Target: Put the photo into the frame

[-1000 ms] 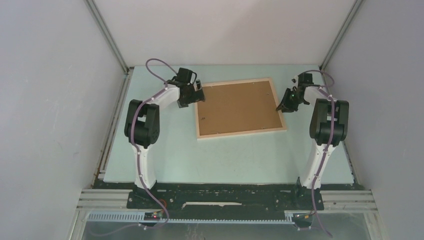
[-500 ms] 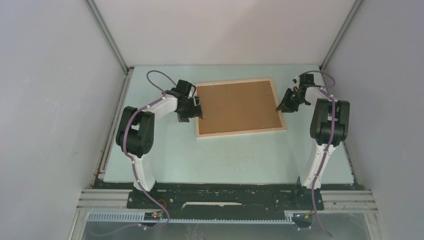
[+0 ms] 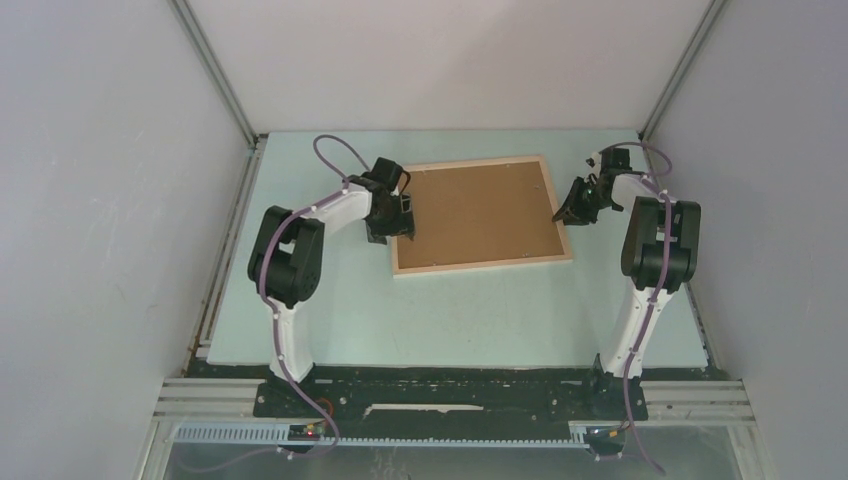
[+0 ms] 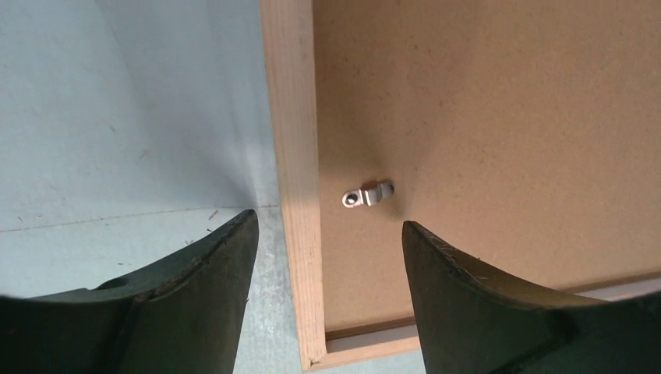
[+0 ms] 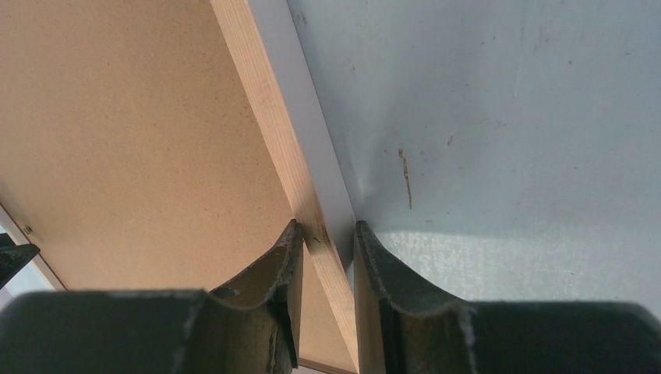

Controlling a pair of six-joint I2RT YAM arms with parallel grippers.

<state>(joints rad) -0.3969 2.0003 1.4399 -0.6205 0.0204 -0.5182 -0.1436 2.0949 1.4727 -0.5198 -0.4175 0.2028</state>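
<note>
We find the frame point(image 3: 480, 264) lying flat and face down on the pale green counter point(image 3: 450, 310), in its far half and about midway between the two arms. Its thin, light wooden rails enclose a plain brown backing board point(image 3: 480, 212), which fills the opening.

In the right wrist view, the right gripper point(image 5: 326, 227) has its jaws drawn narrow on the frame's right-hand rail point(image 5: 265, 109). One finger sits on the board side, the other on the counter side, and both press against the wood. From above, this gripper point(image 3: 572, 208) meets the rail around the middle of its length.

The left gripper point(image 3: 400, 215) hangs over the opposite rail, towards its near end. Its jaws point(image 4: 327, 220) stand wide apart and hold nothing. One finger is over the bare counter and the other over the board, with the left rail point(image 4: 296, 156) between them. A small metal clip point(image 4: 368, 195) lies on the board just inside that rail, also between the fingers. We cannot tell whether the fingertips touch anything.
</note>
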